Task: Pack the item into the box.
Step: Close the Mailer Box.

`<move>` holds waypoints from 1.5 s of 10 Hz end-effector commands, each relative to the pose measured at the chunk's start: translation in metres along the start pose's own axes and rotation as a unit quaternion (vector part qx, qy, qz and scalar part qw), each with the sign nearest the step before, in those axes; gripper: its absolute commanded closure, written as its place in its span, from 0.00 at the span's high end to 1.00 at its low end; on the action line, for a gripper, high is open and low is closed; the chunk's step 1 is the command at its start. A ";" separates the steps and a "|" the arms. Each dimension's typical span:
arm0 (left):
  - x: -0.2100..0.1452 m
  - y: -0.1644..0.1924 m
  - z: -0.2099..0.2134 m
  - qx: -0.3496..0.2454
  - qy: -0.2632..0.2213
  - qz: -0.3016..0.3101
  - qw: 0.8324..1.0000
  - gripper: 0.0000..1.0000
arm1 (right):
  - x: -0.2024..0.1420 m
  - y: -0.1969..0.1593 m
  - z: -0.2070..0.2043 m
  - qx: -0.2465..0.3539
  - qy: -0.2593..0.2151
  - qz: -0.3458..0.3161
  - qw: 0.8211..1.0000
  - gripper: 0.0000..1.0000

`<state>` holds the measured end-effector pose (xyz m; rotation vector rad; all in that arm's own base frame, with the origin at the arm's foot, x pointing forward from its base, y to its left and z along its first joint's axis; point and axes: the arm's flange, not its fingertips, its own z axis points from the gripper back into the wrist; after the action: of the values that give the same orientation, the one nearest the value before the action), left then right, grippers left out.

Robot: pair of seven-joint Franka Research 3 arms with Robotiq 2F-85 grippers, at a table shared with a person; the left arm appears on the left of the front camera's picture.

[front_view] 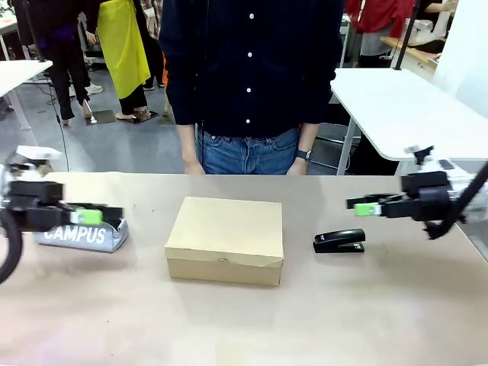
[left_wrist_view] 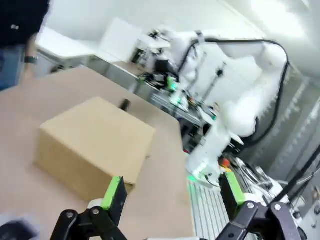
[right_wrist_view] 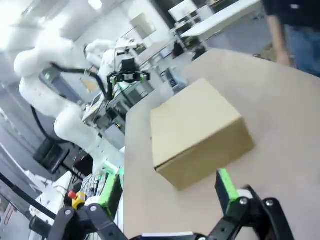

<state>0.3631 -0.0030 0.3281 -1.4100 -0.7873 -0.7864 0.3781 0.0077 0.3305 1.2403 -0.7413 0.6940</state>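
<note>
The brown corrugated cardboard box [front_view: 226,239], shallow and rectangular, sat shut mid-table, lid flap down flat, nothing on top; it also showed from the left wrist view [left_wrist_view: 95,143] and the right wrist view [right_wrist_view: 199,131] as a plain closed carton with no print visible on the faces shown. Just right of it on the beige tabletop [front_view: 244,328] lay a black stapler [front_view: 339,241], apart from the box, long side roughly across the table. To the left, well apart from the box, a grey fabric pencil case [front_view: 82,235] with white lettering reading "CAMPUS" rested near the table's left edge. The left gripper [front_view: 107,214] hung just over the pencil case, pointing toward the box, green pads apart; in its own wrist view the left gripper [left_wrist_view: 172,192] stood wide open with nothing between the fingers. The right gripper [front_view: 362,205] hovered above and slightly right of the stapler, pointing left, and from its wrist camera the right gripper [right_wrist_view: 167,190] was also spread wide, empty. A person in a dark buttoned shirt [front_view: 250,65] and blue jeans stood at the far side behind the box, wristwatch [front_view: 304,155] on one arm, hands low at the table edge.
</note>
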 end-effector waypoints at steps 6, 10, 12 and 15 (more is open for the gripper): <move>0.003 0.000 0.031 0.033 -0.027 0.003 0.999 1.00 | -0.006 -0.006 0.027 -0.023 -0.023 -0.015 0.999 1.00; 0.003 0.000 0.031 0.033 -0.027 0.003 0.999 1.00 | -0.006 -0.006 0.027 -0.023 -0.023 -0.015 0.999 1.00; 0.003 0.000 0.031 0.033 -0.027 0.003 0.999 1.00 | -0.006 -0.006 0.027 -0.023 -0.023 -0.015 0.999 1.00; 0.003 0.000 0.031 0.033 -0.027 0.003 0.999 1.00 | -0.006 -0.006 0.027 -0.023 -0.023 -0.015 0.999 1.00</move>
<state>0.3655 0.0263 0.3288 -1.3858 -0.8432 -0.7054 0.3770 -0.0210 0.3226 1.2302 -0.7674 0.6146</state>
